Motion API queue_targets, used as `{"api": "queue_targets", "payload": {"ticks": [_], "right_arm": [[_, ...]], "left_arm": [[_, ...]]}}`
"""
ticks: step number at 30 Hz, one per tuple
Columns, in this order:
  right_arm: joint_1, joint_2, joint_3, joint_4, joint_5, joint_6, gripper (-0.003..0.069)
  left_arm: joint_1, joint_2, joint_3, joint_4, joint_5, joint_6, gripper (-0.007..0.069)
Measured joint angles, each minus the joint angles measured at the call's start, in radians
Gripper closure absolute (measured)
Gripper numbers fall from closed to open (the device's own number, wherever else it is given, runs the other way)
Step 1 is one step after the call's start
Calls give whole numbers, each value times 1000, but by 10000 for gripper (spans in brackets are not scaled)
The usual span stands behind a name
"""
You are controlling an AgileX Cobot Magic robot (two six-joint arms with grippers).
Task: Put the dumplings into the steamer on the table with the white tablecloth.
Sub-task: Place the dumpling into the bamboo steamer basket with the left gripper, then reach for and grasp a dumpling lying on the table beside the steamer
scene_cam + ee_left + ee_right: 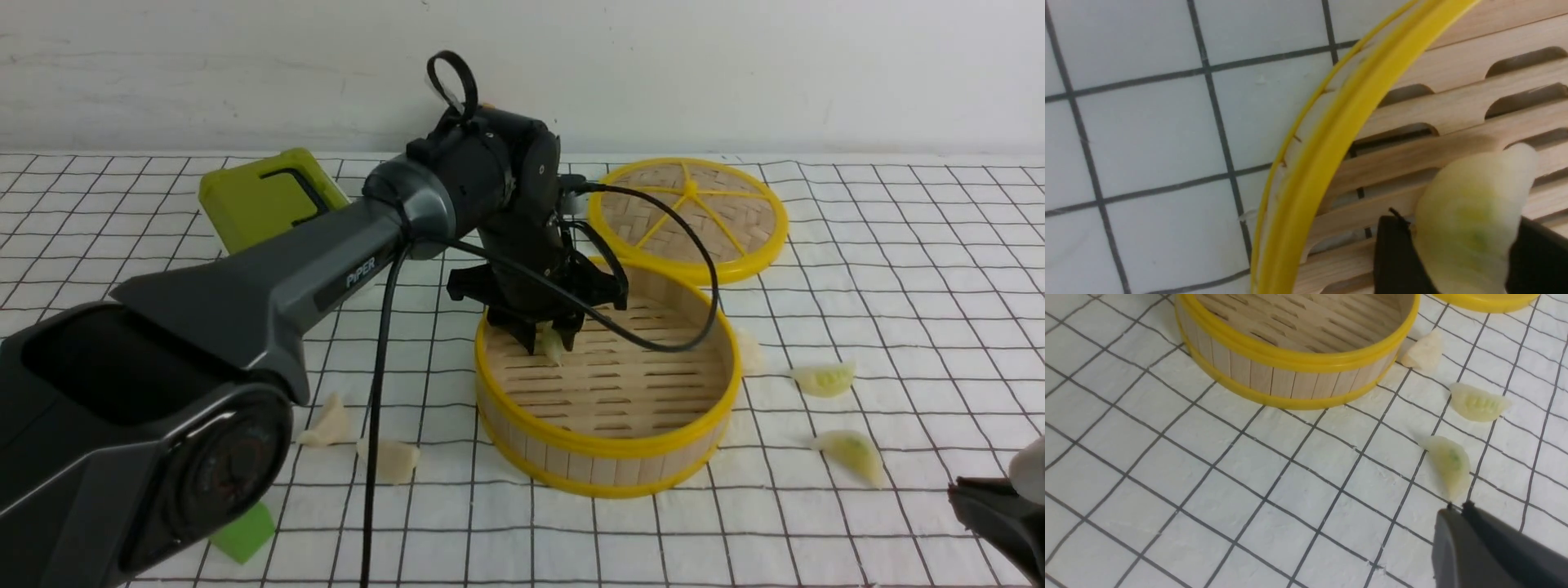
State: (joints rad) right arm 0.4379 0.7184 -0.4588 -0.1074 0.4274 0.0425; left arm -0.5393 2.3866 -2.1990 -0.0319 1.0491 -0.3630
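So far none lies in the steamer (608, 447) — the first dumpling (1470, 228) hangs inside the left claw (549, 341) just above the far-left slats, pinched or loose I cannot tell. Five more dumplings (824, 380) lie on the cloth (898, 269): two left, three right, near the pressed-together right claw (1457, 510).

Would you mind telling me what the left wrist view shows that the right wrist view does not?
Only the left wrist view: a dumpling between the fingers of the left gripper, over the slatted floor of the steamer. Only the right wrist view: three loose dumplings on the white tablecloth beside the steamer, and the right gripper, shut. Both: the steamer's yellow rim and the gridded tablecloth.
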Motion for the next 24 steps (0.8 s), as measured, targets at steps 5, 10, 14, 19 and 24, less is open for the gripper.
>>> {"api": "queue_targets", "payload": {"ticks": [5,10,14,19,24], "right_arm": [[0,0,0,0,18,170,647],[0,31,-36,-3,152,266,647],[0,159,-120,24,287,288,647],[-56,413,-288,48,337,233,647],[-183,582,-420,132,337,73,643]], "left_arm": [[0,-22,-64,-3,87,16,198],[0,-123,-141,21,181,113,280],[0,-246,-157,83,191,140,463],[0,-404,-108,164,191,158,637],[0,-553,113,168,191,161,637]]}}
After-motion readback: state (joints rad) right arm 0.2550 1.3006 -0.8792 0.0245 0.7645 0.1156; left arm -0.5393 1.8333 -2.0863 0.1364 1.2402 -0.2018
